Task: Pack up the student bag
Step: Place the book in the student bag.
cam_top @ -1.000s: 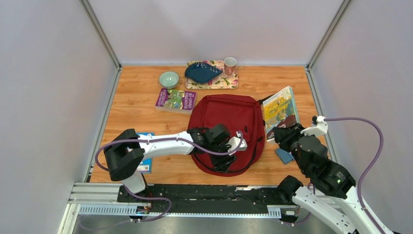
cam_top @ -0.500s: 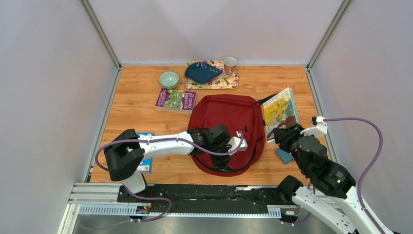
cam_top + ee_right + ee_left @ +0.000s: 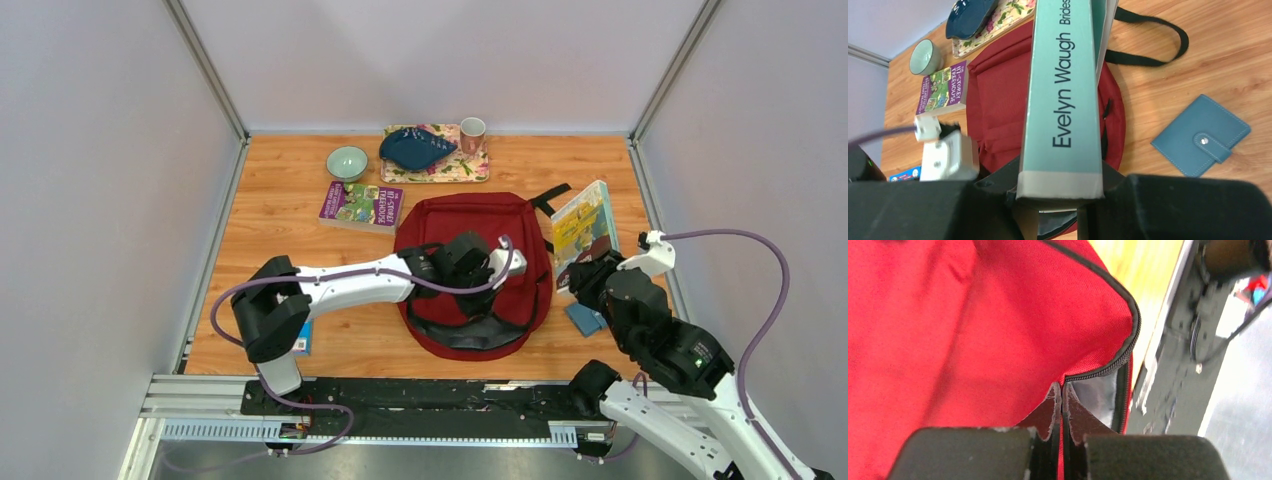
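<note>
Fabric of student bag [image 3: 470, 215] pinched by left hand [image 3: 1062, 390]; right hand [image 3: 1058, 195] clasps book [image 3: 1063, 75] (title cut off).

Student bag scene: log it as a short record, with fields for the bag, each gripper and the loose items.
bag: student bag lying on the table, open at its near end, grey lining showing
left: left gripper shut on the bag's zipper edge
right: right gripper shut on the Evelyn Waugh book, held right of the bag
beside bag: blue wallet to the right, purple book at the far left
far edge: green bowl; floral tray carrying a dark blue dish and pink cup
</note>
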### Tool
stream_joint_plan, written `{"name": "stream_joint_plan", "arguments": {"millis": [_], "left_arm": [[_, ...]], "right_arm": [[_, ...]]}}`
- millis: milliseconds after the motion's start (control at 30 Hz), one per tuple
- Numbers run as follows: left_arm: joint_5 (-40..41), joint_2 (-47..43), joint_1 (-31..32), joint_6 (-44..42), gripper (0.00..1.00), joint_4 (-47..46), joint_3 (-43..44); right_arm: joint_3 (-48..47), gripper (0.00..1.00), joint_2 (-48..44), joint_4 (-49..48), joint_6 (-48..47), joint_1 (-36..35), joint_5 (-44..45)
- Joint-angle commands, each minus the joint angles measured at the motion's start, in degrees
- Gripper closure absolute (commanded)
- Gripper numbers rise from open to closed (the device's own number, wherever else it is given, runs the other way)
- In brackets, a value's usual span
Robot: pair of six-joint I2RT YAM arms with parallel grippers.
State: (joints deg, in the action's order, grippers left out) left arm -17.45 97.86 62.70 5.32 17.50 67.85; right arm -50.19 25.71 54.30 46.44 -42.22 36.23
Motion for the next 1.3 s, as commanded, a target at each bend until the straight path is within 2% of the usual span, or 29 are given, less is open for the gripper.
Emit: {"name": "stream_joint_plan", "arguments": {"millis": [0, 133, 200, 367, 567, 767, 1000, 1133, 1267], "left_arm": [[-0.74, 4.25, -2.49, 4.69, 1.0, -5.99, 10.79], [3.38, 8.39, -3.19, 4.87, 1.0, -1.77, 19.58], [5.23, 8.05, -4.68, 6.09, 1.0, -1.59, 18.2], [9.0, 0.93, -7.58, 7.6, 1.0, -4.84, 12.75], [10.33, -1.8, -9.87, 7.51, 1.0, -3.61, 15.9], [9.28, -0.05, -9.79, 6.81, 1.0, -2.21, 24.51], [8.4, 2.95, -9.87, 5.49, 1.0, -0.01, 33.21], [7.88, 2.86, -9.79, 4.96, 1.0, 0.34, 32.87], [7.43, 2.33, -9.87, 5.14, 1.0, 0.17, 30.77]], "right_arm": [[-7.1, 1.0, 2.14, -0.79, -1.88, -0.06, 5.43], [-9.92, 1.0, 2.85, 3.34, -0.48, 0.12, 6.14], [-11.41, 1.0, 2.15, 4.84, 0.32, 0.12, 6.14], [-13.52, 1.0, -1.01, 10.38, 4.26, 0.12, 3.16], [-12.48, 1.0, -3.38, 15.91, 13.39, 0.12, -8.27], [-5.63, 1.0, -7.52, 15.05, 20.35, 0.12, -17.41], [7.03, 1.0, -9.1, 4.16, 25.72, 0.03, -28.04], [14.41, 1.0, -10.68, -11.01, 27.83, 0.03, -30.07], [18.9, 1.0, -8.41, -20.8, 29.06, 0.03, -29.55]]}}
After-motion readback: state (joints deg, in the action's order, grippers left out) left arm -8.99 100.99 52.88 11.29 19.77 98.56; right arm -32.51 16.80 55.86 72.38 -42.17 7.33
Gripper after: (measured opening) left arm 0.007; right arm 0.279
